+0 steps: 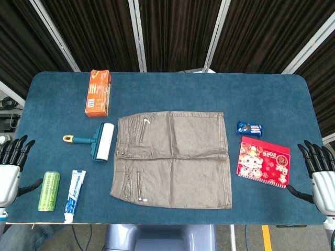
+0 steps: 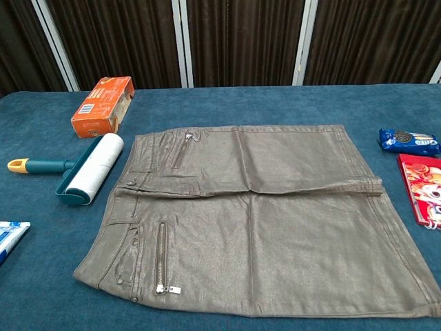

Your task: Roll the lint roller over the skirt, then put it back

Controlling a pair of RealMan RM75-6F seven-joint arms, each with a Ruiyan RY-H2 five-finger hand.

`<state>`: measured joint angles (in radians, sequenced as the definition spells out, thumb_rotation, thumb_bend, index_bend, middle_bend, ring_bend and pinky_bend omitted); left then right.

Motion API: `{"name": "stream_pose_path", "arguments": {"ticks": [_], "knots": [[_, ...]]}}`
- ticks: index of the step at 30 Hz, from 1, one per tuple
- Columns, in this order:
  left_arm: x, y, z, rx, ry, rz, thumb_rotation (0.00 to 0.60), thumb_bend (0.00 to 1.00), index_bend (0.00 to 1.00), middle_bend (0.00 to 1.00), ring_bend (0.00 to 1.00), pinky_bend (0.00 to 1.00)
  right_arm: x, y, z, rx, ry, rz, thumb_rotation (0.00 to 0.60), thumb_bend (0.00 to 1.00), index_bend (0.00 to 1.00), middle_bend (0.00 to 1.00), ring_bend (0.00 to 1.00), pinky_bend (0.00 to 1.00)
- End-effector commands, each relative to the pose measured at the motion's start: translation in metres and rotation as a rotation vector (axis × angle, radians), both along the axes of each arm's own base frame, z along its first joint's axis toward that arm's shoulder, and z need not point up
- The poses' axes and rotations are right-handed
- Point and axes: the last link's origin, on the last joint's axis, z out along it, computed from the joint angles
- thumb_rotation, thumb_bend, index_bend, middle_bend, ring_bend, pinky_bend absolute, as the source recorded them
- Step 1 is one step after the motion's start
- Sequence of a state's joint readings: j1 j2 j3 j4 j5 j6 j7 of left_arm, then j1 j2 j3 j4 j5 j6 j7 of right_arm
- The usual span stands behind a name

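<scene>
The lint roller point(image 1: 97, 141) lies flat on the blue table point(image 1: 172, 83), just beside the waist edge of the skirt point(image 1: 172, 159), on the robot's left side. It looks light and hard, made of plastic, so I think it will lift easily, but the white drum will be sticky and it may spin, so that is not the part to grab. The best place to hold is the thin dark green handle with the yellow tip, which sticks out away from the skirt. The handle runs across the table from side to side, and the drum sits crosswise to it, pointing from the far edge toward the near edge. The skirt is spread out flat, shiny and soft, with a fold across the middle, and I think it could bunch up if the roller is pushed too hard. The left hand point(image 1: 11, 164) is held above the table at the near left edge, holding nothing, with its fingers spread apart. The right hand point(image 1: 320, 170) waits at the near right edge, also loose and holding nothing. Both are well apart from the roller
</scene>
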<state>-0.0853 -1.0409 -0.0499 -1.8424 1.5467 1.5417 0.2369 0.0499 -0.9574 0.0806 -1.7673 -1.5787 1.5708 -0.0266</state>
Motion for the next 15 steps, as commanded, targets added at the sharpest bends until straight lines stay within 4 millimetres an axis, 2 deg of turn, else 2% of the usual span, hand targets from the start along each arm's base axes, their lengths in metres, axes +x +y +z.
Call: {"name": "stream_pose_path", "arguments": {"ticks": [1, 5, 9, 13, 15], "knots": [[0.000, 0.000, 0.000, 0.000, 0.004, 0.000, 0.600, 0.01, 0.06, 0.00, 0.00, 0.00, 0.000, 0.000, 0.000, 0.002, 0.002, 0.000, 0.600, 0.00, 0.00, 0.00, 0.00, 0.00], [-0.003, 0.001, -0.002, -0.009, 0.008, 0.010, 0.600, 0.01, 0.06, 0.00, 0.00, 0.00, 0.000, 0.000, -0.001, 0.007, 0.007, -0.003, 0.600, 0.00, 0.00, 0.00, 0.00, 0.00], [-0.008, 0.012, -0.010, -0.038, 0.032, 0.032, 0.600, 0.02, 0.07, 0.00, 0.00, 0.00, -0.001, 0.000, -0.001, 0.010, 0.010, -0.011, 0.600, 0.00, 0.00, 0.00, 0.00, 0.00], [-0.012, 0.047, -0.034, -0.107, 0.045, 0.042, 0.600, 0.07, 0.10, 0.00, 0.00, 0.00, -0.002, -0.004, -0.002, 0.011, 0.008, -0.020, 0.600, 0.00, 0.00, 0.00, 0.00, 0.00], [-0.014, 0.071, -0.051, -0.151, 0.059, 0.040, 0.600, 0.12, 0.14, 0.00, 0.00, 0.00, -0.003, -0.008, -0.003, 0.012, 0.014, -0.030, 0.600, 0.00, 0.00, 0.00, 0.00, 0.00]]}}
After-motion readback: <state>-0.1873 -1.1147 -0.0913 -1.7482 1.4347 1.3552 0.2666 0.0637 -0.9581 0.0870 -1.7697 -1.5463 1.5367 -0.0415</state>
